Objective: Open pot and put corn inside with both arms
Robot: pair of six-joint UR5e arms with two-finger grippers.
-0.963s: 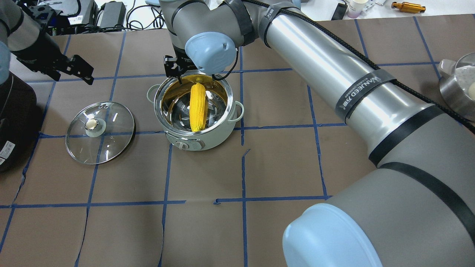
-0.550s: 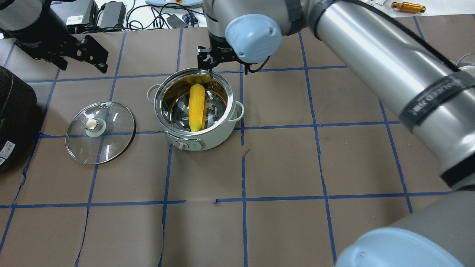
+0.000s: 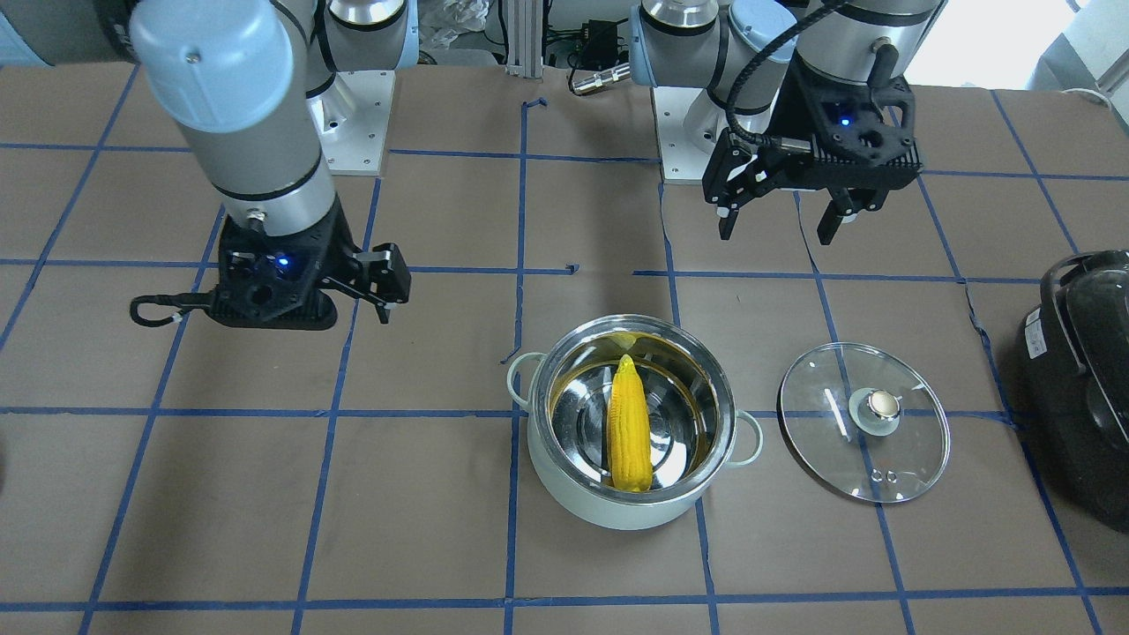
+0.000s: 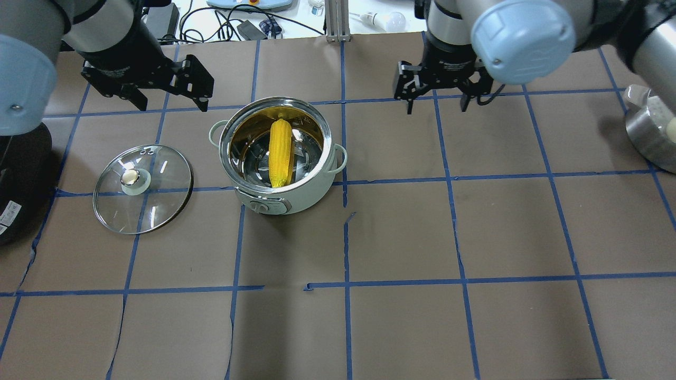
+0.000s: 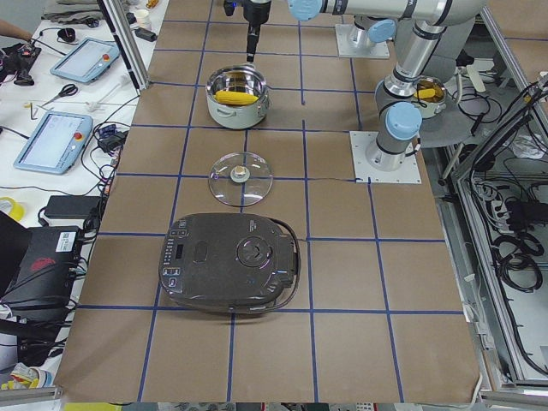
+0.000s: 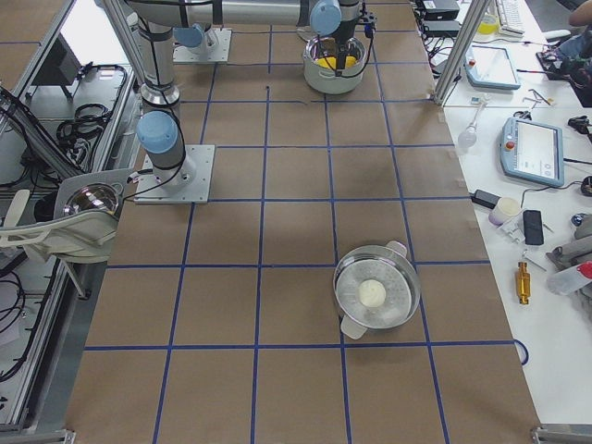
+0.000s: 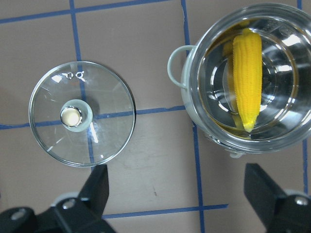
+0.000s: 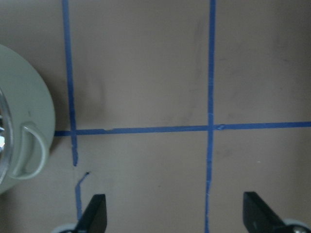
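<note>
The pale mint-green pot (image 4: 311, 196) stands open on the brown table, also in the front view (image 3: 617, 513). The yellow corn (image 4: 280, 153) lies inside it, tip toward the near side; it also shows in the front view (image 3: 629, 434) and the left wrist view (image 7: 247, 77). The glass lid (image 4: 158, 192) with its gold knob lies flat to the pot's left. My left gripper (image 4: 174, 107) is open and empty, raised beyond the lid and pot. My right gripper (image 4: 437, 109) is open and empty, raised to the pot's far right.
A large black appliance (image 4: 21, 179) sits at the table's left edge beside the lid. A steel pot (image 4: 647, 132) holding a pale round thing sits at the right edge. Cables and devices lie beyond the far edge. Blue tape lines grid the table.
My right gripper has drawn away from the pot's far rim, up and to the right. My left gripper has moved right, toward the pot's far-left side. The corn stays in the pot.
</note>
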